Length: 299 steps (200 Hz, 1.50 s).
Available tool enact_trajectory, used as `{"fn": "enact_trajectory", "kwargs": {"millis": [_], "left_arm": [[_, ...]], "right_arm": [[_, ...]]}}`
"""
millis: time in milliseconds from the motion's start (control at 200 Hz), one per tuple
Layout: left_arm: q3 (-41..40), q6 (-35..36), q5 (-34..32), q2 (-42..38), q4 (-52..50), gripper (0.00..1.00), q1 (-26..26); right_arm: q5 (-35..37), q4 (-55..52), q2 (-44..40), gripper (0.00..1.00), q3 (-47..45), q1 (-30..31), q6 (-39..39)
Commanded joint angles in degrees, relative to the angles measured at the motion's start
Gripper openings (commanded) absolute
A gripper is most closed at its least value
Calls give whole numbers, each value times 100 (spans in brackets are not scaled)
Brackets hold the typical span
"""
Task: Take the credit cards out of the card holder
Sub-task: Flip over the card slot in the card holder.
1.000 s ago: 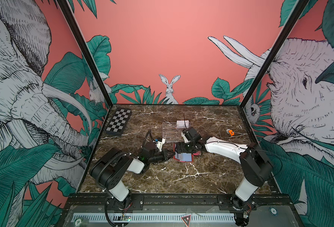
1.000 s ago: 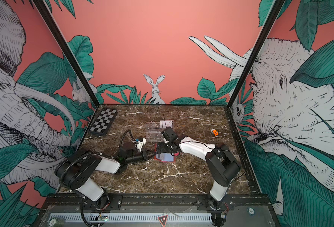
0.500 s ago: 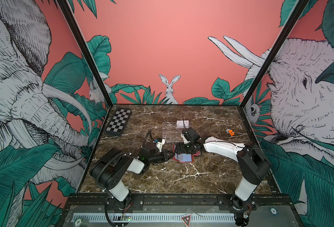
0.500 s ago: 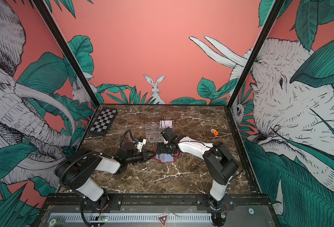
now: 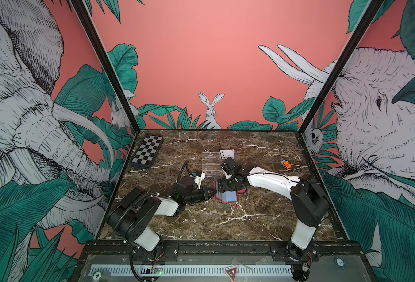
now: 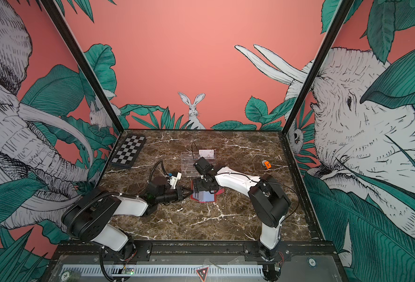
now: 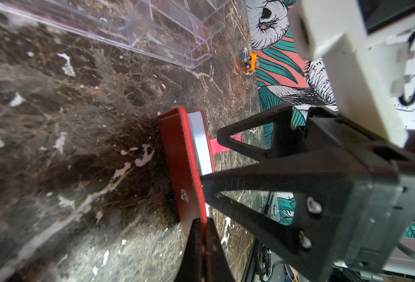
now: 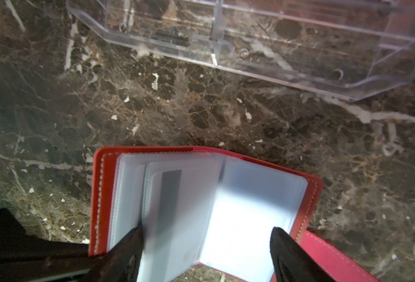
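The red card holder (image 5: 227,196) (image 6: 204,196) lies open on the marble, its pale plastic sleeves fanned upward. A credit card with a dark grey stripe (image 8: 171,193) sits inside a sleeve. Another whitish card (image 5: 230,153) stands at the back of the clear rack. My left gripper (image 7: 202,227) is shut on the edge of the holder's red cover (image 7: 184,158), coming in low from the left (image 5: 210,191). My right gripper (image 8: 206,234) is open above the holder (image 5: 226,188). One of its fingers touches the sleeve holding the striped card, and the other hangs over the right-hand cover.
A clear acrylic tiered rack (image 5: 211,163) (image 8: 274,48) stands just behind the holder. A black-and-white checkered board (image 5: 148,151) lies at the back left. A small orange toy car (image 5: 286,164) (image 7: 250,61) sits near the right wall.
The right gripper's jaws have drawn in a little over the open sleeves, and the right arm has shifted slightly. The left arm keeps its grip and has shifted slightly, its elbow out to the left.
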Motion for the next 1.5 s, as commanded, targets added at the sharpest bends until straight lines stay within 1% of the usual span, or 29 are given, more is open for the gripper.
{"fn": "enact_trajectory", "kwargs": {"millis": [0,155,325,525,670,730,745,800,810,840,885,920,955,985,1045,1115,1320,1405,1440,1490], "left_arm": [[144,134,-27,-221,174,0,-24],[104,142,-60,-220,144,0,-28],[56,151,-75,-194,91,0,-28],[53,298,-116,-234,-199,0,-28],[53,493,-174,-431,-618,0,-26],[53,583,-229,-524,-867,0,-28],[54,600,-230,-551,-914,0,-28],[50,657,-259,-641,-1099,0,-24],[44,666,-274,-659,-1132,2,-25],[29,687,-331,-719,-1245,11,-28],[-12,726,-441,-825,-1409,31,-27],[-50,752,-555,-899,-1530,45,-28],[-68,786,-707,-1018,-1726,54,-28],[-77,821,-813,-1128,-1894,59,-28],[-49,895,-1004,-1370,-2248,66,-28],[63,1011,-1190,-1708,-2748,72,-28],[661,1250,-1622,-2721,-4124,83,-28],[937,1317,-1785,-2970,-4445,90,-28],[1027,1304,-1822,-3027,-4483,94,-28],[1141,1295,-1783,-3072,-4448,96,-26]], "right_arm": [[431,-504,-10,79,145,30,-157],[593,-622,-104,79,144,22,-205],[617,-627,-260,79,49,-35,-207],[662,-656,-494,79,-137,-195,-218],[677,-593,-926,81,-479,-452,-250],[566,-430,-1086,84,-690,-606,-274],[525,-364,-1286,85,-751,-644,-277],[342,-116,-1570,88,-995,-806,-288],[315,-74,-1615,89,-1039,-834,-290],[213,80,-1758,92,-1172,-927,-274],[65,263,-1963,97,-1359,-1071,-249],[-52,394,-2106,98,-1487,-1176,-238],[-165,519,-2245,98,-1609,-1270,-230],[-216,608,-2370,98,-1705,-1355,-206],[-241,759,-2620,98,-1907,-1483,-178],[-320,897,-2885,98,-2100,-1636,-182],[-164,925,-3658,98,-2453,-1920,-355],[-60,990,-3998,98,-2613,-2082,-309],[-151,1108,-4149,96,-2703,-2169,-285],[-298,1279,-4327,94,-2834,-2287,-203]]}}
